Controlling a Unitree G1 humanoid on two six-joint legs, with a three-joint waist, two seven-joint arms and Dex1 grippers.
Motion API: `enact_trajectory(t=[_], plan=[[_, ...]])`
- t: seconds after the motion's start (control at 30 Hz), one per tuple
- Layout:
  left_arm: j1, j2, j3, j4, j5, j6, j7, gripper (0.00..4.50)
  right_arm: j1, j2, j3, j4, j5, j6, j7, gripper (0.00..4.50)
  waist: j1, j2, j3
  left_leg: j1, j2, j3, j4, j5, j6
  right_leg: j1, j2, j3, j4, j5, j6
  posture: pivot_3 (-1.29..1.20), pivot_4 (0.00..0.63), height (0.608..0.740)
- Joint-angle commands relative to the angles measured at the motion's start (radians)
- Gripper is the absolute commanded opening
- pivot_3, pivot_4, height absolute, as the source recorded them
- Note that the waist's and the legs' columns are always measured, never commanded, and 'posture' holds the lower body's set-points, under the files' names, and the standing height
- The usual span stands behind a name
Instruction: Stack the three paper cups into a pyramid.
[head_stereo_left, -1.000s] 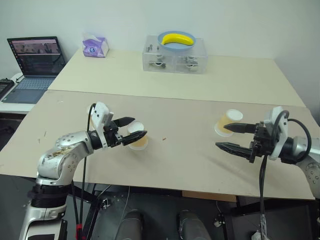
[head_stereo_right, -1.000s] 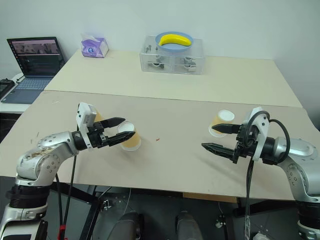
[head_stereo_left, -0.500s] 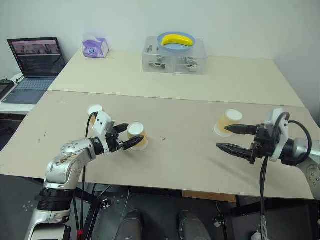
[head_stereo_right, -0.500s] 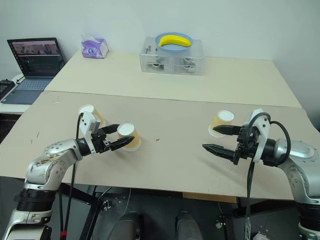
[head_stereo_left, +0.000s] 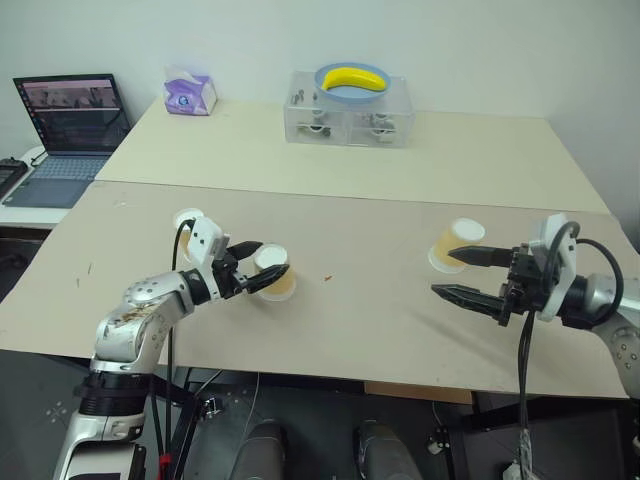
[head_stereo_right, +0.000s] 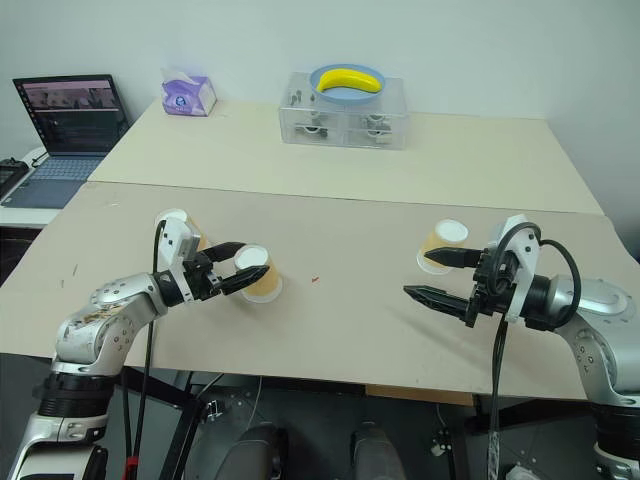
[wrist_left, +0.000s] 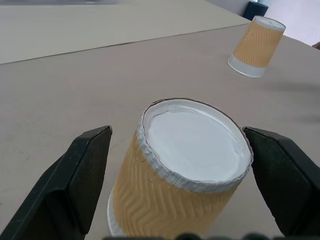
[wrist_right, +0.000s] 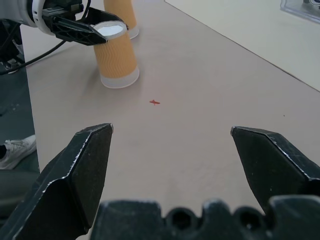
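Three tan-orange paper cups stand upside down on the near table (head_stereo_left: 360, 330), white bases up. One cup (head_stereo_left: 274, 274) stands at the left between the black fingers of my left gripper (head_stereo_left: 273, 257). In the left wrist view those fingers flank this cup (wrist_left: 190, 170) at its top, one with a visible gap, the other close to the rim, so the gripper is open around it. A second cup (head_stereo_left: 187, 221) stands just behind my left wrist. The third cup (head_stereo_left: 458, 243) is at the right, just beyond my right gripper (head_stereo_left: 444, 272), which is wide open and holds nothing.
On the far table are a clear plastic box (head_stereo_left: 350, 118) topped by a blue bowl with a banana (head_stereo_left: 356, 77), and a purple tissue box (head_stereo_left: 190, 92). A laptop (head_stereo_left: 70, 125) sits at the far left. A small red mark (head_stereo_left: 328, 278) lies right of the left cup.
My left gripper has sunk slightly around the left cup and its fingers have stayed just as wide open. The cup behind the wrist has come into sight. The right arm has kept still.
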Motion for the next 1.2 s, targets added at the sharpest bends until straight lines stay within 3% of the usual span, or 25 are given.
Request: enact_trajectory(t=[0.03,0.1,0.37,0.7,0.9,1.2], plan=[[-0.018,-0.003,0.017,-0.007,0.008,-0.029,0.006,3.02,-0.024,-0.003,-0.035,-0.013,0.022,-0.009,-0.001,4.5,0.0,0.0,0.0,0.0,0.0,0.0,0.0,0.0,0.0,0.0,0.0,0.0,0.0,0.0,0.0,0.0,0.15,0.694],[-0.019,-0.002,0.01,-0.006,0.02,-0.029,0.015,2.5,-0.027,-0.004,-0.035,-0.01,0.022,-0.01,0.001,4.5,0.0,0.0,0.0,0.0,0.0,0.0,0.0,0.0,0.0,0.0,0.0,0.0,0.0,0.0,0.0,0.0,0.15,0.694],[-0.081,-0.025,-0.035,0.004,0.064,-0.091,0.001,2.5,-0.046,-0.004,-0.022,0.003,0.014,-0.012,0.011,4.5,0.002,0.0,0.0,0.0,0.0,0.0,0.0,0.0,0.0,0.0,0.0,0.0,0.0,0.0,0.0,0.0,0.15,0.694],[-0.265,-0.063,-0.127,0.159,0.028,-0.058,-0.218,2.5,-0.05,-0.012,-0.027,-0.036,0.05,0.017,0.026,4.5,-0.004,0.0,0.0,-0.001,0.0,0.0,0.0,0.0,0.001,-0.001,0.0,0.0,0.0,0.0,0.0,0.0,0.15,0.694],[-0.396,-0.109,-0.203,0.391,0.103,-0.13,-0.332,2.5,0.046,-0.052,-0.085,-0.051,0.049,0.002,0.055,4.5,0.002,0.0,0.0,-0.002,-0.001,0.0,0.001,0.0,0.001,0.0,0.0,0.0,0.0,0.0,0.0,0.0,0.15,0.694],[-0.492,-0.203,-0.211,0.553,0.163,-0.228,-0.375,2.5,0.075,-0.05,-0.11,-0.061,0.048,-0.001,0.045,4.5,-0.001,0.0,0.0,-0.004,-0.001,0.0,0.001,0.0,0.001,-0.002,0.001,0.0,0.0,0.0,0.001,0.0,0.15,0.694]])
